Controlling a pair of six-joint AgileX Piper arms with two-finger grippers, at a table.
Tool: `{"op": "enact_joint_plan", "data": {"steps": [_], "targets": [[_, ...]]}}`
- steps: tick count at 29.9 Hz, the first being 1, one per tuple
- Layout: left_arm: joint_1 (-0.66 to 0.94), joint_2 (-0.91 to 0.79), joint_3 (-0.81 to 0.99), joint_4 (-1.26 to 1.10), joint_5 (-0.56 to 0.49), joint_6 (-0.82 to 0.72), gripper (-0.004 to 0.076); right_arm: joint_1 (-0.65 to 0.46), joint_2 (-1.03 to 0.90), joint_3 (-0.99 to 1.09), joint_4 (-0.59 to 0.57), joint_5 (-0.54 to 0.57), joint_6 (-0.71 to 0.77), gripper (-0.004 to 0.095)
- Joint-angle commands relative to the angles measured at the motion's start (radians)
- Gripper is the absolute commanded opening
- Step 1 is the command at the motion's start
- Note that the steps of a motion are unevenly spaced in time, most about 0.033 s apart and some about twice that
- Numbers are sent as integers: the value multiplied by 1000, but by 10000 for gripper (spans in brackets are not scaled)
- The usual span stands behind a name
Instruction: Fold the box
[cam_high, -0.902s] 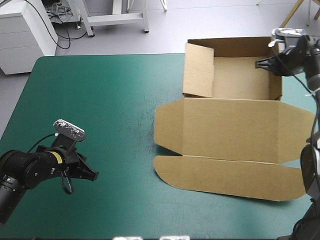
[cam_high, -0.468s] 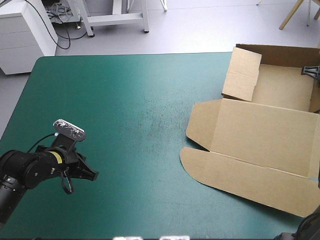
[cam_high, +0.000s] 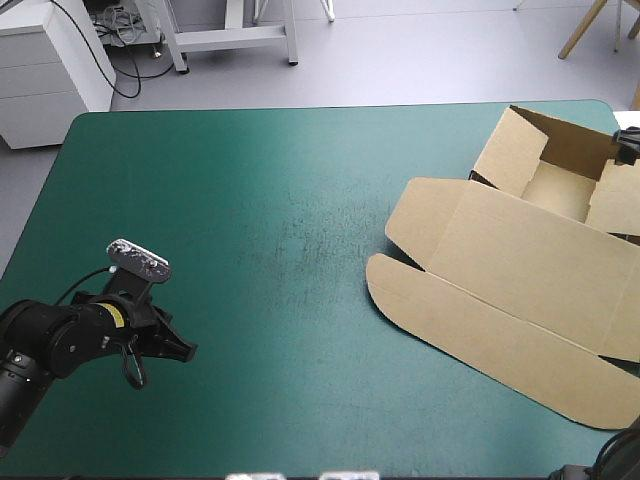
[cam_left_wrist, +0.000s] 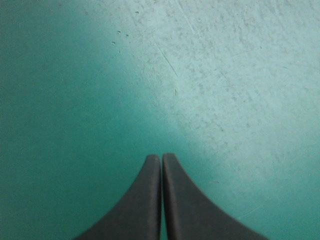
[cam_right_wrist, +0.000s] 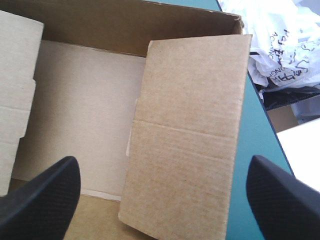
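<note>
High cam: above and behind the robot, facing forward and down. The table fills most of the frame, far edge near the top.

Left wrist cam: very close, looking down along the left gripper at the cover by the near-left corner (cover fills the frame).

Right wrist cam: close, looking past the right gripper into the box at the far-right corner.

Shared: high and right wrist, the box; high and left wrist, that cover patch.
</note>
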Motion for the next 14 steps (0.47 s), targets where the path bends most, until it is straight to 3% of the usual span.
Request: {"op": "enact_joint_plan", "data": {"steps": [1, 4, 9, 10, 14], "targets": [[-6, -13, -26, -7, -35, -6, -10, -7, -96, -29, 54, -21, -30, 711], [-6, -13, -26, -7, -34, -6, -10, -7, -130, -29, 114, 13, -63, 500], [-6, -13, -26, -7, -41, -6, -10, 2, -186, -29, 243, 52, -116, 31], [-6, -13, -26, -7, -42, -6, -10, 14, -202, -29, 245, 52, -125, -15], [-6, -13, -26, -3, -46, -4, -10, 93, -259, -21, 241, 52, -128, -10]]}}
